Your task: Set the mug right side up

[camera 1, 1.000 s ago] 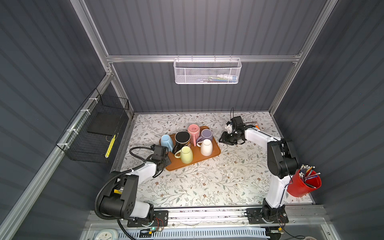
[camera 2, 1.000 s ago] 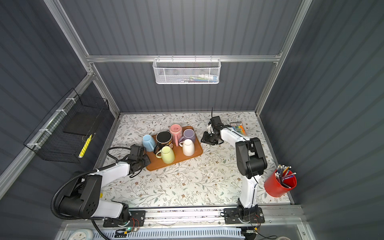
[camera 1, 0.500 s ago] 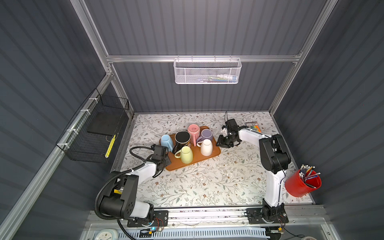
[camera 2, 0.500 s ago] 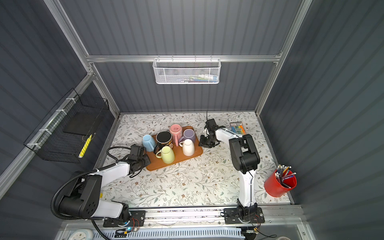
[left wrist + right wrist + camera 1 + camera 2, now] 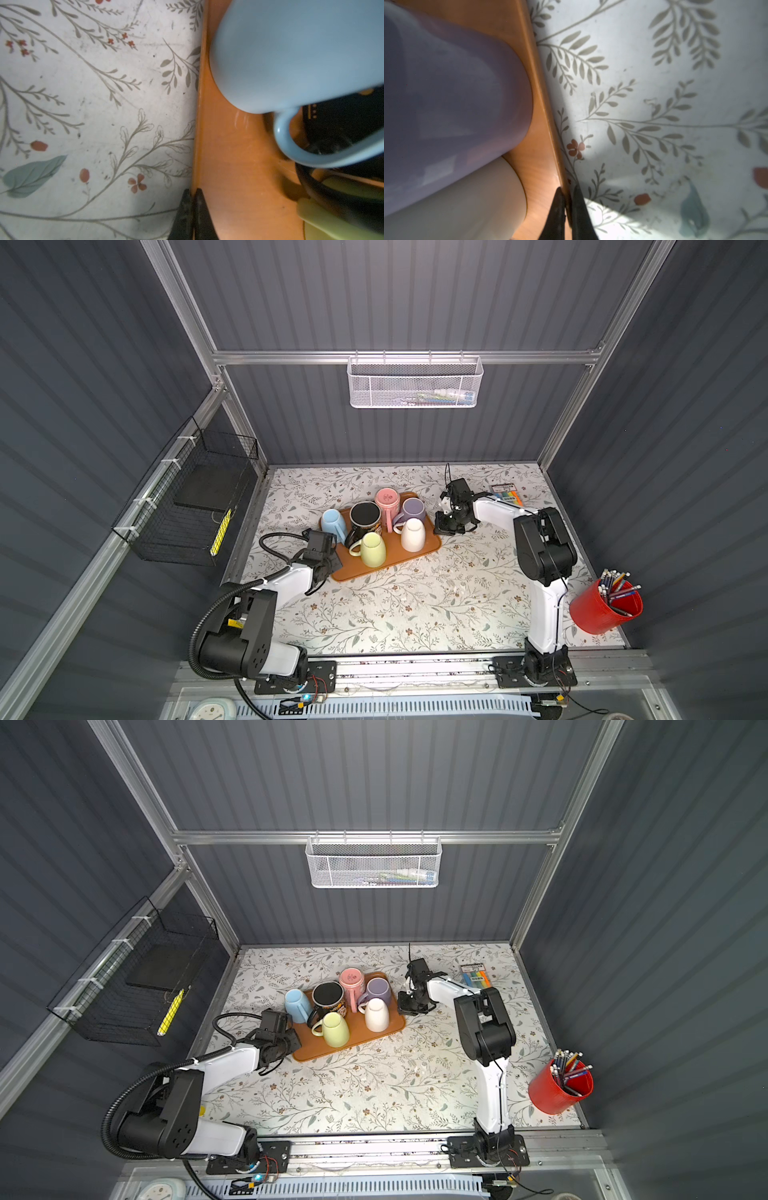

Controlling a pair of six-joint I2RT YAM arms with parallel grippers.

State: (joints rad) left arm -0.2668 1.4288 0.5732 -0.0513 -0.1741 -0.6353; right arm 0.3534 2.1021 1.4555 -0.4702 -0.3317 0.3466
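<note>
An orange tray holds several mugs. The blue, white and yellow-green mugs stand base up; the black mug shows its dark inside. Pink and purple mugs stand behind. My left gripper is shut on the tray's left rim, close to the blue mug. My right gripper is shut on the tray's right rim, beside the purple and white mugs. Neither gripper touches a mug.
A red cup of pencils stands at the front right corner, and a marker pack lies at the back right. A white mesh basket hangs on the back wall, a black wire basket on the left wall.
My right gripper has moved left to the tray and closed on its right rim. The left gripper has stayed shut on the left rim.
</note>
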